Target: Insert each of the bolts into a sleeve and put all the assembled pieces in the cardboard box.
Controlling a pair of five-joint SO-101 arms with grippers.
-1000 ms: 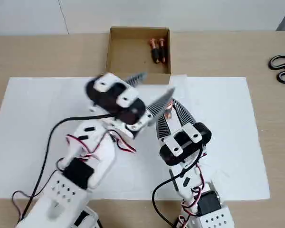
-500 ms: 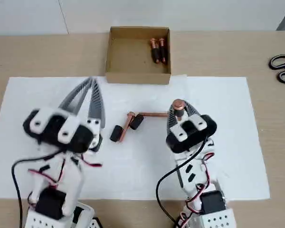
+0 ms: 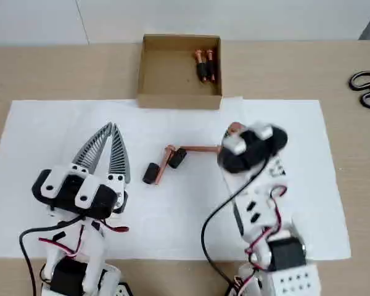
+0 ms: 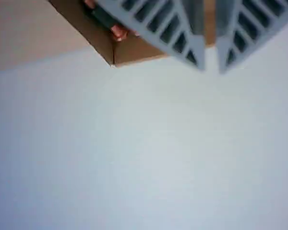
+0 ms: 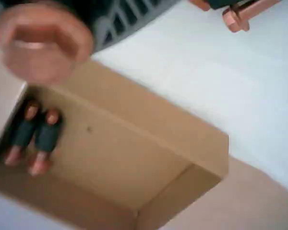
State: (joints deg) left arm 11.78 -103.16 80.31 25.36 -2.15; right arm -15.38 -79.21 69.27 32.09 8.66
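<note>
While the left arm [image 3: 80, 197] sits at the near left of the table [image 3: 49, 68], it looks to me as if the right arm [image 3: 259, 209] has the working part of this step. A white paper sheet [image 3: 49, 123] covers most of the table and gives the small parts a plain ground to lie on. The cardboard box [image 3: 172, 74] stands just past the sheet's far edge, open side up, within reach of both arms. Scissors [image 3: 367, 88] lie far off to the right, well apart from the work.

The left gripper [image 3: 111, 128] points toward the far side over bare paper. Its fingers are drawn almost together, with only a slit between the tips, and nothing is in it, so I take it to be waiting.

The right gripper [image 3: 233, 139] is closed on a copper bolt [image 3: 234, 129], head up, over the sheet to the right of the loose parts. Its wrist view looks down into the box, which suggests the box is where the bolt is headed. I cannot tell whether the bolt carries a sleeve.

Two assembled pieces [image 3: 205, 65] lie side by side in the far right part of the box. On the paper between the arms, two loose bolts [image 3: 200, 148] and two black sleeves [image 3: 151, 173] lie close together, so there is assembly left to do.
</note>
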